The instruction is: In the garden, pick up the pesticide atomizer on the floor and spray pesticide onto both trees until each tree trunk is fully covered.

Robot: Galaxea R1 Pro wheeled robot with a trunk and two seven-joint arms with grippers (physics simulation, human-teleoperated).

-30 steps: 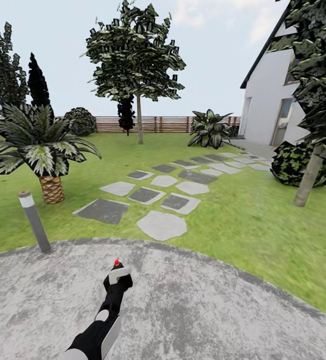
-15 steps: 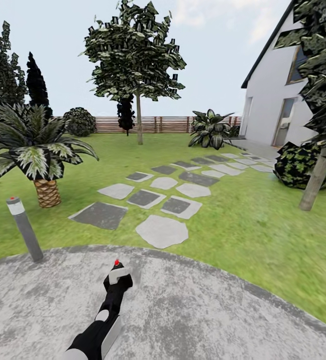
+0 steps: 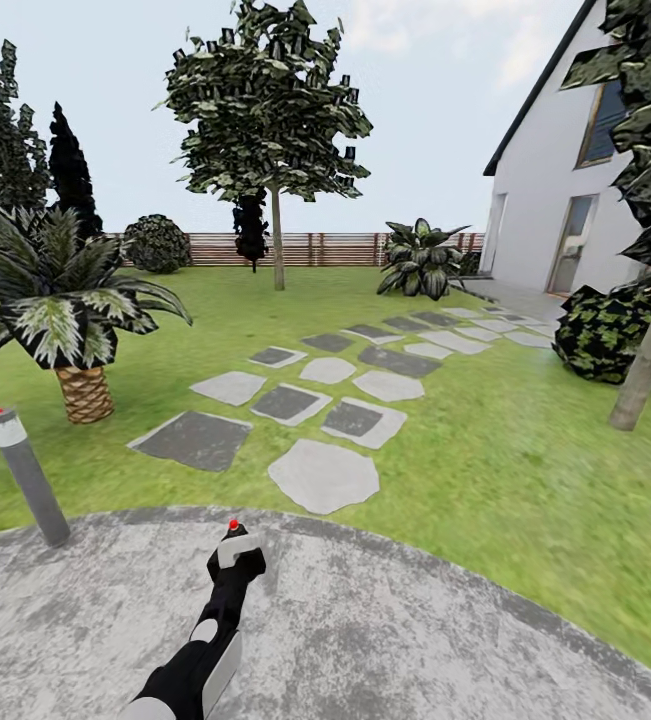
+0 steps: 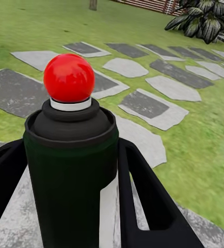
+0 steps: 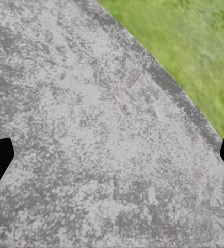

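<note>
At the far left of the head view a short grey post (image 3: 23, 470) with a red dot on top stands at the edge of the round concrete pad (image 3: 385, 640), with a spiky palm (image 3: 60, 310) just behind it on the lawn (image 3: 485, 460). Moving right, the left gripper (image 3: 235, 562) reaches forward over the pad, clamped on the spray bottle (image 3: 237, 548); the left wrist view shows the dark bottle (image 4: 70, 175) upright between the two black fingers (image 4: 143, 206), its red button on top. Beyond it, stepping stones (image 3: 323, 475) lead across the grass toward a tall tree (image 3: 277, 240) standing well off, near the wooden fence (image 3: 335, 248). Farther right, a second trunk (image 3: 647, 365) leans near a dark bush (image 3: 605, 335), beside the white house (image 3: 555, 210). The right gripper (image 5: 112, 155) hangs over bare concrete with its fingers apart, holding nothing. The pickup looks done, and the step in hand seems to be the drive to the trees; neither trunk shows white specks. The next move probably calls for rolling close to one trunk, aiming the nozzle at the bark and pressing the button.
</note>
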